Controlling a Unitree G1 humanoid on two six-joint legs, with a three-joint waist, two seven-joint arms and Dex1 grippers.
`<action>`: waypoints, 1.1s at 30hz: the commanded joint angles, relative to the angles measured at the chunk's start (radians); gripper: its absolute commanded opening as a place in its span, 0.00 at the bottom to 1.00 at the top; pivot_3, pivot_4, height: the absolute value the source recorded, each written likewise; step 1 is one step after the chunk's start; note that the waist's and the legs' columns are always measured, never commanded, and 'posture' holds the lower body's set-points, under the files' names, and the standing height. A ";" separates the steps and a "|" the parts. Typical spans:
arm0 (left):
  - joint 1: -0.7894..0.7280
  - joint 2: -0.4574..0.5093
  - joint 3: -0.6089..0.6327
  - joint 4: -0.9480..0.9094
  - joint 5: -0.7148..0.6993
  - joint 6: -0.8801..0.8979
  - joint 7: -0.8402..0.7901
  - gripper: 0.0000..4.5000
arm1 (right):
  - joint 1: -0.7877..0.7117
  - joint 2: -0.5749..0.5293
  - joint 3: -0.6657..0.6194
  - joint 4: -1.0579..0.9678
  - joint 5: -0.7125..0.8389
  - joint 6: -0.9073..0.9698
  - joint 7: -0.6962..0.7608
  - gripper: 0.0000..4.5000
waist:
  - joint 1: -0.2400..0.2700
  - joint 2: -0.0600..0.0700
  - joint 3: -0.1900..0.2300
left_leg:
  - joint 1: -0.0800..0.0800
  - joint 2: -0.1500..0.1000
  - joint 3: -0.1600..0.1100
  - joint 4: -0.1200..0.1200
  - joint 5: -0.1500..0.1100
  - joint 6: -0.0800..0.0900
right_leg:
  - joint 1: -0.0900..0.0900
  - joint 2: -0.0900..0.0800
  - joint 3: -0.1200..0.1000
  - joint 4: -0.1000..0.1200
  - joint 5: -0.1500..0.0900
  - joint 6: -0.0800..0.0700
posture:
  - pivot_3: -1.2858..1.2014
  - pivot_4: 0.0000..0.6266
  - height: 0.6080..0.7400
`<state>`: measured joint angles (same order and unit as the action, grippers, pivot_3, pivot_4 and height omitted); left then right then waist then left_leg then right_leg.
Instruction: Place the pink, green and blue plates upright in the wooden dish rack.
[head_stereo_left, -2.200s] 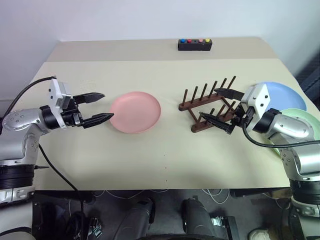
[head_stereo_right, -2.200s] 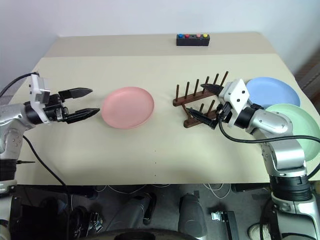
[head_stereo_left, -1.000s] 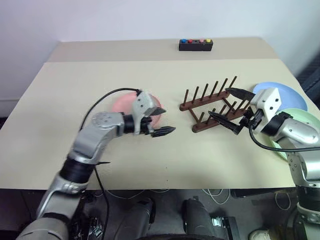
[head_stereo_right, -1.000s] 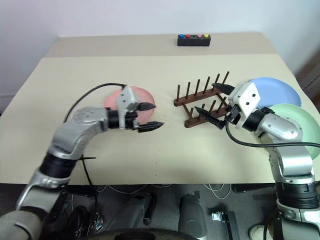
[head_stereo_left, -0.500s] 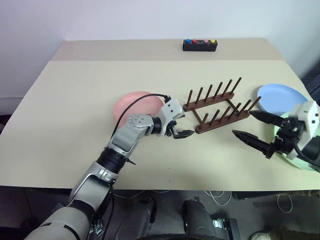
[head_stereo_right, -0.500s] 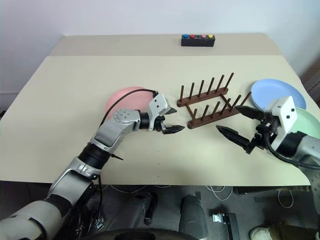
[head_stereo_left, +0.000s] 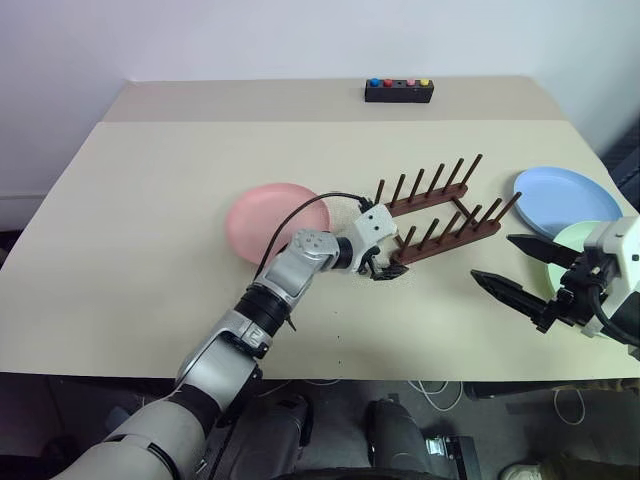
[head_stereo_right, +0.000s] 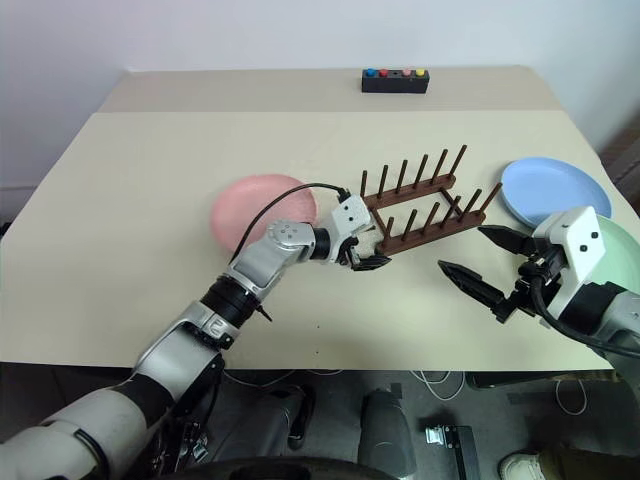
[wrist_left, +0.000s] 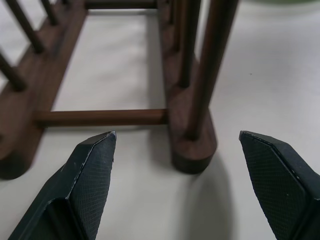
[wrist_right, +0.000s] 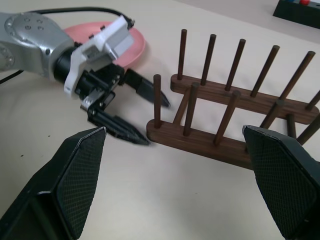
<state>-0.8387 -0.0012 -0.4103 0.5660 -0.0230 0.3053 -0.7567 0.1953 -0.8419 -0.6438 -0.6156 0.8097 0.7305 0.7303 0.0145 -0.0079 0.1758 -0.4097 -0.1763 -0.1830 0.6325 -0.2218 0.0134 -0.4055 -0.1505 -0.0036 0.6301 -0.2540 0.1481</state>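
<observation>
Pink plate (head_stereo_left: 272, 222) lies flat on the beige counter (head_stereo_left: 150, 200), left of centre. Just right of it, the left tool (head_stereo_left: 385, 262) reaches across to the near left end of the rack (head_stereo_left: 440, 214), its black fingers spread wide and empty, one on each side of the front rail's end. The dark wooden rack stands empty, its pegs upright. A small black box (head_stereo_left: 399, 91) with coloured buttons sits at the far edge. Farther right, the blue plate (head_stereo_left: 565, 200) lies flat, the green plate (head_stereo_left: 580, 238) just nearer, partly hidden behind the right tool (head_stereo_left: 512, 269), which hovers wide open and empty, pointing toward the rack.
</observation>
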 joint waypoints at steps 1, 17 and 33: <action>-0.026 -0.023 0.003 0.008 0.018 0.005 0.003 0.85 | 0.002 0.004 -0.042 -0.035 0.014 -0.022 -0.006 1.00 | 0.000 0.000 0.000 | 0.000 0.000 0.000 0.000 0.000 0.000 | 0.000 0.000 0.000 0.000 0.000 0.000 | 0.52 0.24 1.00; -0.033 -0.005 0.033 -0.014 0.028 0.018 -0.014 0.16 | -0.007 0.001 -0.023 -0.008 -0.015 -0.067 -0.008 1.00 | 0.000 0.000 0.000 | 0.000 0.000 0.000 0.001 0.000 0.000 | 0.000 0.000 0.000 0.000 0.000 0.001 | 0.52 0.24 1.00; -0.111 0.138 0.050 0.210 0.012 -0.407 -0.407 0.16 | -0.012 0.001 0.000 0.009 -0.022 -0.097 0.014 1.00 | 0.001 0.000 0.000 | 0.000 0.000 0.000 0.000 0.000 0.001 | 0.000 0.000 0.000 0.000 0.000 0.001 | 0.52 0.24 1.00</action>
<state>-0.9377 0.1530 -0.3766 0.7749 -0.0009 -0.0505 -1.1578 0.1928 -0.8413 -0.6358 -0.6021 0.7856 0.6494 0.7422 0.0154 -0.0080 0.1755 -0.4097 -0.1767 -0.1828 0.6330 -0.2221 0.0139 -0.4053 -0.1505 -0.0033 0.6301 -0.2535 0.1491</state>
